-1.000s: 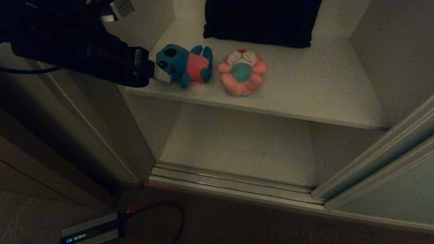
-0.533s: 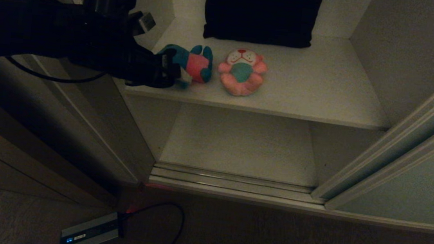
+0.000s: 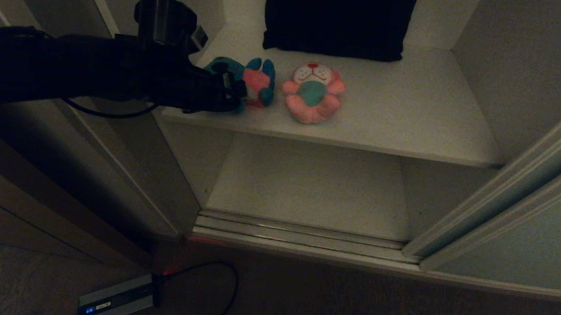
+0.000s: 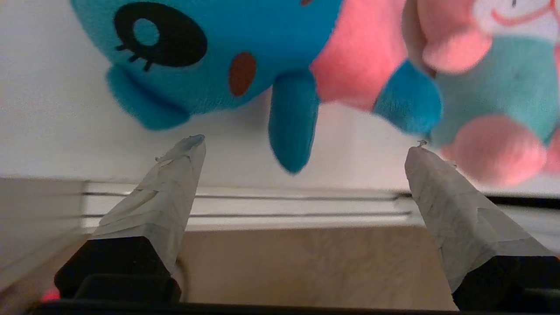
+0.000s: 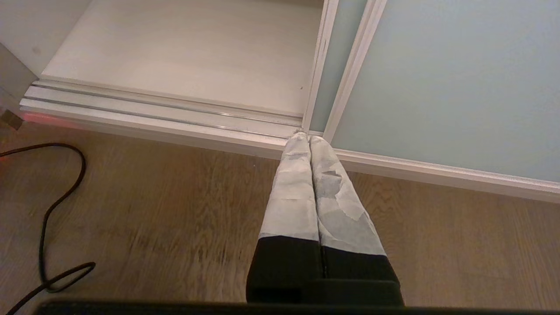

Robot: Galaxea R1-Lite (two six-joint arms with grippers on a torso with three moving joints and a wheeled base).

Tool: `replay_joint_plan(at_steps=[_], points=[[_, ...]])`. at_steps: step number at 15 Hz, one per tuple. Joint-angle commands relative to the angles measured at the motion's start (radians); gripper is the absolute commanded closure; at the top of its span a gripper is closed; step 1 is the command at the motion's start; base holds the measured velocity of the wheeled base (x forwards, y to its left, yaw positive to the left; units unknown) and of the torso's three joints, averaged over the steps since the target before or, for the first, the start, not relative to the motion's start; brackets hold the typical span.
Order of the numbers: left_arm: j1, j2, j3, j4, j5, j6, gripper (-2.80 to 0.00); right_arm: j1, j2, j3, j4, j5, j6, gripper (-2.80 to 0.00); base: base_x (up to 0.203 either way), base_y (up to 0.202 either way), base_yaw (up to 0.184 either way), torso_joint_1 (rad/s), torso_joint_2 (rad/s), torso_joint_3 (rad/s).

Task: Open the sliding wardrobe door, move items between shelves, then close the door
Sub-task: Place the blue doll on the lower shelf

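1. Sliding wardrobe door: grey-green panel in a pale frame, drawn to the right so the compartment stands open for the transfer.
2. Upper shelf: off-white board carrying a dark folded cloth at the back and both toys near the front edge, within reach.
3. Lower shelf: bare board, judged the destination.
4. Left gripper: reaching in from the left at shelf height, jaws spread wide and holding nothing, set either side of the blue toy's nearer arm.
5. Right gripper: parked low over the floor, jaws pressed together, empty.
6. Pink toy: lies face up, head toward the back, long axis front to back.
7. Blue toy: lies just left of the pink one, head toward the gripper, long axis left to right.
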Motion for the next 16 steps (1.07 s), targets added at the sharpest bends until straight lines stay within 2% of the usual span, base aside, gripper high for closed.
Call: replay_joint_plan(at_steps=[1,5,14,15,16], points=[[-0.005,0.021,-0.001,-0.028,-0.002,-0.035,-2.8,0.0,0.001,0.004,0.0,0.0,0.0,0.0,0.0,0.0,0.0,0.0,0.0,0.0],[-0.006,0.051,-0.001,-0.172,-0.007,-0.036,-2.8,0.0,0.0,0.005,0.0,0.0,0.0,0.0,0.0,0.0,0.0,0.0,0.0,0.0],[-0.007,0.111,-0.003,-0.254,-0.006,-0.038,-2.8,0.0,0.001,0.004,0.0,0.0,0.0,0.0,0.0,0.0,0.0,0.0,0.0,0.0],[-0.007,0.116,-0.003,-0.267,-0.006,-0.043,0.0,0.0,0.001,0.005,0.0,0.0,0.0,0.0,0.0,0.0,0.0,0.0,0.0,0.0],[-0.007,0.119,-0.003,-0.273,-0.004,-0.042,0.0,0.0,0.001,0.005,0.0,0.0,0.0,0.0,0.0,0.0,0.0,0.0,0.0,0.0]])
